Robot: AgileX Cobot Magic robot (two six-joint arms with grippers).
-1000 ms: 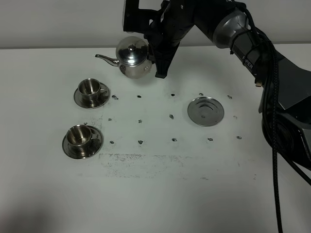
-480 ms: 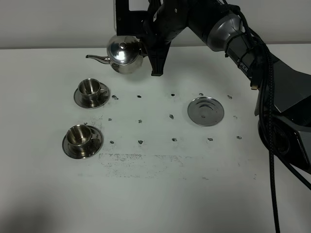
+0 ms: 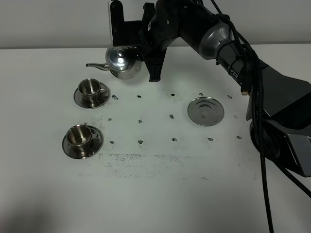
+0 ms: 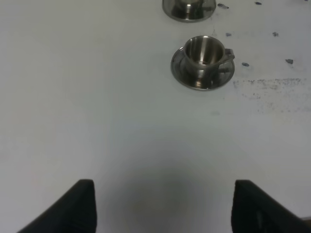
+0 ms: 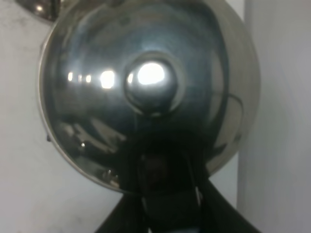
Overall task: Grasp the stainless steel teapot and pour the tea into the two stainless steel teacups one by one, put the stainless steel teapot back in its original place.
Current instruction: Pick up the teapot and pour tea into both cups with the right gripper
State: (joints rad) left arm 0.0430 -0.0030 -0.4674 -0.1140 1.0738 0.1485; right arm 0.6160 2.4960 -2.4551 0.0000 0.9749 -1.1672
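Observation:
The stainless steel teapot [image 3: 123, 61] hangs above the table's far edge, held upright, its spout [image 3: 95, 65] pointing left just beyond the far teacup [image 3: 91, 88]. My right gripper [image 3: 146, 60] is shut on its handle. In the right wrist view the pot's lid and knob [image 5: 151, 81] fill the frame, with the gripper [image 5: 169, 196] at the handle. The near teacup [image 3: 80, 136] sits on its saucer, seen too in the left wrist view [image 4: 204, 50]. The round steel disc [image 3: 205, 111] lies bare at the right. The tea is hidden. My left gripper [image 4: 164, 208] is open over bare table.
Dark specks and a smudged line [image 3: 141, 158] mark the white table. The right arm [image 3: 252, 82] and its cables [image 3: 265, 160] span the right side. The far saucer's rim [image 4: 188, 10] shows at the edge of the left wrist view.
The right gripper has carried the teapot to the left, so its spout now sits nearer the far teacup. Cups and disc have not moved.

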